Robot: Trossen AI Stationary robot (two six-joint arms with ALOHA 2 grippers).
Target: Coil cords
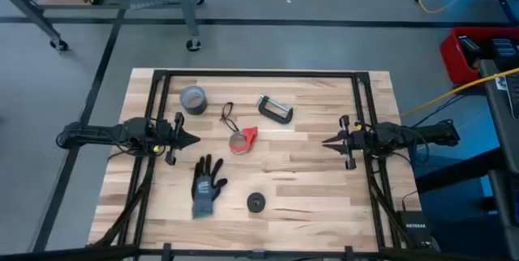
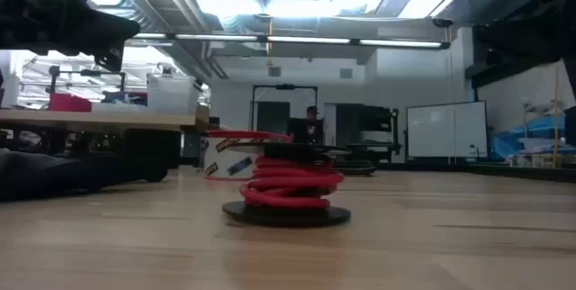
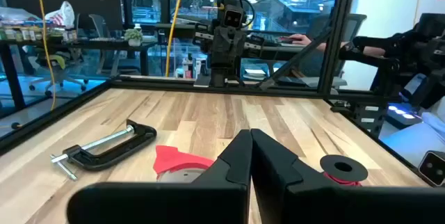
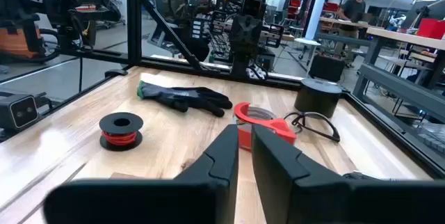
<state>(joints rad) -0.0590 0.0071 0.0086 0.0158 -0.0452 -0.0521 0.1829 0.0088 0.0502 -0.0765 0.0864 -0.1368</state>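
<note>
My left gripper (image 1: pixel 193 139) waits at nine o'clock, jaws pressed together on nothing. At eleven, the black cord (image 1: pixel 228 116) lies as a thin, limp loop between the grey tape roll (image 1: pixel 193 98) and the steel clamp (image 1: pixel 275 109); it could slide flat under my tips or snag the red-edged tape ring (image 1: pixel 242 140) beside it. At six, the red cord (image 1: pixel 257 203) sits wound on a dark spool; a nudge might unwind it. My right gripper (image 1: pixel 327 141), at three, holds nothing, jaws barely parted.
</note>
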